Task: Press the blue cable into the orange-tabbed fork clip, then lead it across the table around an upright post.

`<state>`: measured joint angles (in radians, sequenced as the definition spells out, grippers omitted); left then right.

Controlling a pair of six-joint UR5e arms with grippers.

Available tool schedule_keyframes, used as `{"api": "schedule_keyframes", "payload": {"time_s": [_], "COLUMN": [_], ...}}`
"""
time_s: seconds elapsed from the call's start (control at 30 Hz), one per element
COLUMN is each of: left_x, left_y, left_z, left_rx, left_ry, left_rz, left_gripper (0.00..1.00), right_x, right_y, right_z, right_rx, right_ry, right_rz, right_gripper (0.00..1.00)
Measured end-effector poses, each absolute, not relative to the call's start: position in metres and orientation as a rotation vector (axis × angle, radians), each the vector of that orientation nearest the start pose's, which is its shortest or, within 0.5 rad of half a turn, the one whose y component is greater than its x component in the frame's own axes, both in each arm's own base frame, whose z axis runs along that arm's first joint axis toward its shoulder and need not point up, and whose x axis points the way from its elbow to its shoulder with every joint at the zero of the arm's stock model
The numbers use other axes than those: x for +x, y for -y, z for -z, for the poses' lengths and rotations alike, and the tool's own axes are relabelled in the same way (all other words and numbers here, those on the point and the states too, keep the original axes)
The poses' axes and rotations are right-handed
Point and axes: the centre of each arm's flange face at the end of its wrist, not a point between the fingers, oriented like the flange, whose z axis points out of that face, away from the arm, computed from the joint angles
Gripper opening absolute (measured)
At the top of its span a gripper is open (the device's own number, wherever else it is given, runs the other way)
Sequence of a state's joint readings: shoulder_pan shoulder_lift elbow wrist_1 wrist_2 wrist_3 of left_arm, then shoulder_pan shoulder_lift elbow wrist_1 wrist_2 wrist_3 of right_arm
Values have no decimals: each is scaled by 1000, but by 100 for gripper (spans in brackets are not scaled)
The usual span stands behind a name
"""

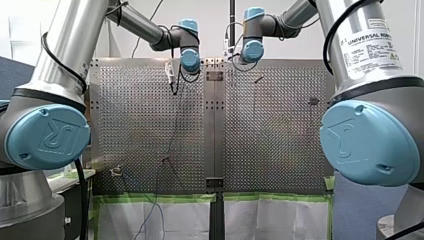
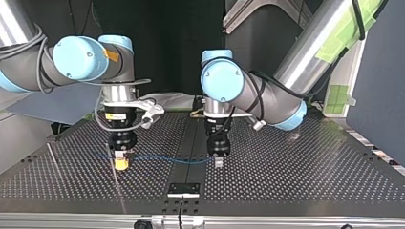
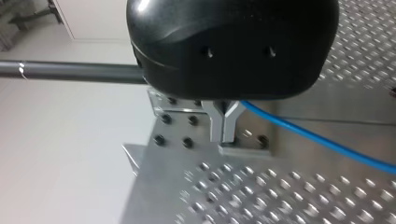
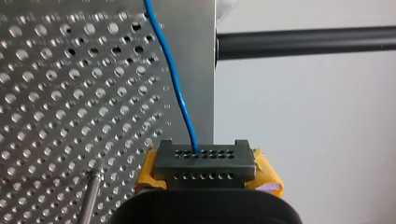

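The blue cable [image 2: 162, 159] hangs just above the table between my two grippers. In the top view my right gripper [image 2: 122, 162], with yellow pads, is shut on it at the left. My left gripper [image 2: 218, 160] is shut on it near the middle. In the left wrist view the metal fingers [image 3: 224, 133] meet, and the blue cable [image 3: 317, 140] leaves them sideways. In the right wrist view the blue cable [image 4: 175, 88] runs ahead from between the yellow pads [image 4: 268, 175]. A small clip with an orange tab [image 1: 117, 171] sits at the front view's near left, far from both grippers.
A thin metal post [image 2: 53, 155] stands at the top view's left, and another post [image 2: 118, 186] stands just in front of my right gripper. A black bracket [image 2: 183, 189] sits on the centre seam. A thin wire [image 1: 152, 212] trails off the table's near edge in the front view.
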<state>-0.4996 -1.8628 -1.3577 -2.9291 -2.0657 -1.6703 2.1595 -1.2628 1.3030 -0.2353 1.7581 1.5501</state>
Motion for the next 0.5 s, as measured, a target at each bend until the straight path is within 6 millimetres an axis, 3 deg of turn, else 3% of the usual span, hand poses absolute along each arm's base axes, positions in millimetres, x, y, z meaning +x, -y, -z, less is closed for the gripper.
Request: {"api": "schedule_keyframes", "payload": {"time_s": [0.37,0.5], "left_x": [493,497], "left_y": [391,400], "left_z": [-491,-491], "left_rx": [-88,-71], "left_ry": [-1426,-1444], "left_rz": [187,187], "left_gripper": [0,0], "right_x": [425,417], "right_y": [486,493], "right_z": [-475,-475], "right_rx": [1296,1291], "right_ry": [921,932], "right_rz": [-1575,-1558], "right_gripper": [0,0]}}
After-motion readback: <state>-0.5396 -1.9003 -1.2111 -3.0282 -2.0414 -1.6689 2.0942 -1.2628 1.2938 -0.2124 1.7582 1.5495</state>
